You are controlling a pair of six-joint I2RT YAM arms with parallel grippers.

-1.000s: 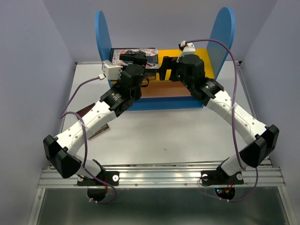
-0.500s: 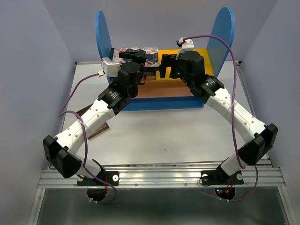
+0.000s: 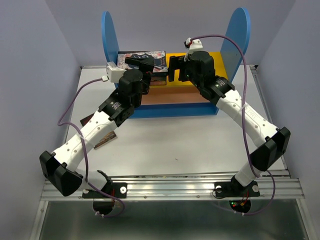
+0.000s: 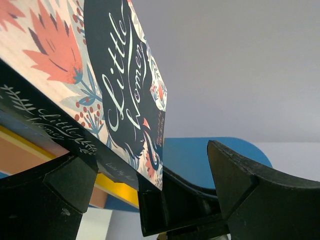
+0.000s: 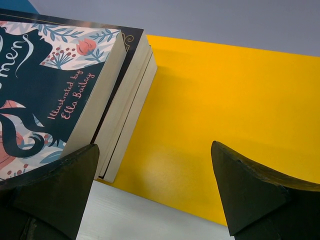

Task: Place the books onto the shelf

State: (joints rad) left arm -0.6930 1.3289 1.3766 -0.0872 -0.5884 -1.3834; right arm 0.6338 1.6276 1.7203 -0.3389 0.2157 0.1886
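Observation:
The shelf [image 3: 239, 35] stands at the back of the table, with its yellow top board [image 3: 217, 62] between two blue side panels. A stack of books [image 3: 159, 57] lies flat on the left half of that board. The top one is "Little Women" [image 4: 120, 90], also seen in the right wrist view [image 5: 45, 95]. My left gripper [image 3: 142, 62] is open at the stack's front, and the top book's corner reaches in between its fingers [image 4: 152, 165]. My right gripper [image 3: 174, 67] is open just right of the stack, over bare yellow board [image 5: 155, 147]. Another book [image 3: 106, 139] lies on the table, partly under my left arm.
The brown middle board [image 3: 175, 96] and the blue base [image 3: 170, 111] sit below the top board. Grey walls close in the table on the left, right and back. Purple cables loop from both wrists.
Both grippers have barely moved, the right one reaching slightly farther back. Both grippers stayed open and the stack's top book has slid slightly left.

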